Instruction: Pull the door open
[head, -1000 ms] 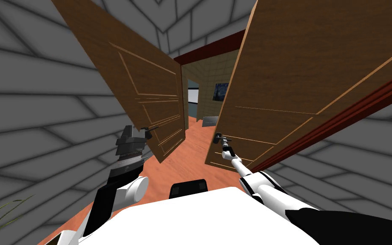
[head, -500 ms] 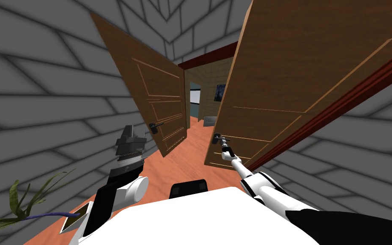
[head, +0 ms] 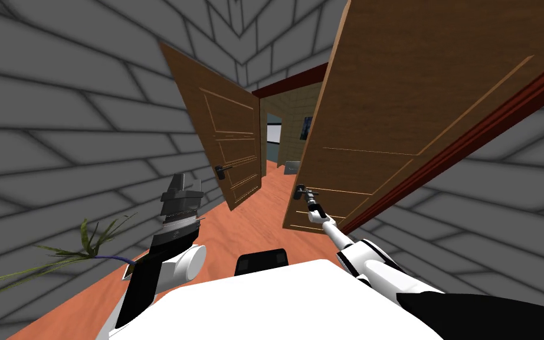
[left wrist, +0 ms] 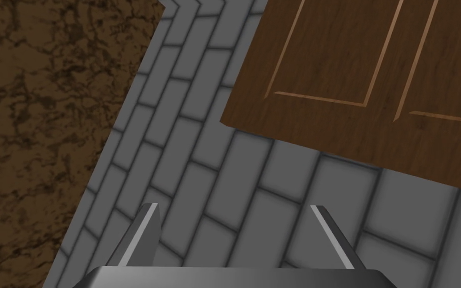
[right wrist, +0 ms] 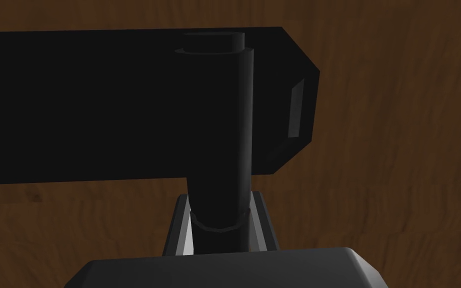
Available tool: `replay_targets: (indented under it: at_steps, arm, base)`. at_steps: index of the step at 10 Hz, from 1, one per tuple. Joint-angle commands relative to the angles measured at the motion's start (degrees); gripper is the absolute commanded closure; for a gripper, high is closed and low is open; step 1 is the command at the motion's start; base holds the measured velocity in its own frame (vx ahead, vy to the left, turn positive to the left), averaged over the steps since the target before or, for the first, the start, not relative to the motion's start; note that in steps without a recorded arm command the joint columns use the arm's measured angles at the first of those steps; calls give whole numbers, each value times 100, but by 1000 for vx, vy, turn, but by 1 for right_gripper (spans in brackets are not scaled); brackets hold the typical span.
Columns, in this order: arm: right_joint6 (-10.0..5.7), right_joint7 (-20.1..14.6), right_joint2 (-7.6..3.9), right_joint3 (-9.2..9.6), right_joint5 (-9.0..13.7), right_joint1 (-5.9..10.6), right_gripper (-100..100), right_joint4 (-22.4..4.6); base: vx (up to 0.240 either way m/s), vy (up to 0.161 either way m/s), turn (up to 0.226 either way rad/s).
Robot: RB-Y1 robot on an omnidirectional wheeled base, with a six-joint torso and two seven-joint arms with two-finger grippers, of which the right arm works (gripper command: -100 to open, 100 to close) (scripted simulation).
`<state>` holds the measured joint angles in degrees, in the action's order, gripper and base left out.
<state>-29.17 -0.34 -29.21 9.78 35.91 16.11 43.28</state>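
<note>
The right gripper is clamped on the dark door handle. Its fingers press the sides of the handle's round bar, which runs straight out from between the jaws to a black plate. The plate sits on the brown wooden door just beyond the jaws. In the head view this door stands ajar, its free edge at the jaws, and reddish floor shows in the gap beside them. Across that gap, well apart from the jaws, a second door leaf also stands ajar with its own handle.

The left gripper is spread wide and holds nothing. Ahead of its jaws is a grey brick wall, with a corner of the second door leaf further out. A green plant lies behind these jaws, near the wall.
</note>
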Motion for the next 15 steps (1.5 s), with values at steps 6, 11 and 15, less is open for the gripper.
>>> replay_targets:
  at_steps: [6,11,15]
  arm:
    - [-68,-322,-165,395,-68,-111,100,222]
    - [-144,-480,-345,705,-18,-237,100,419]
    - [-244,-666,-544,1025,29,-340,100,616]
  base:
    - [-210,-65,92]
    - [-170,-59,87]
    - [-204,-92,108]
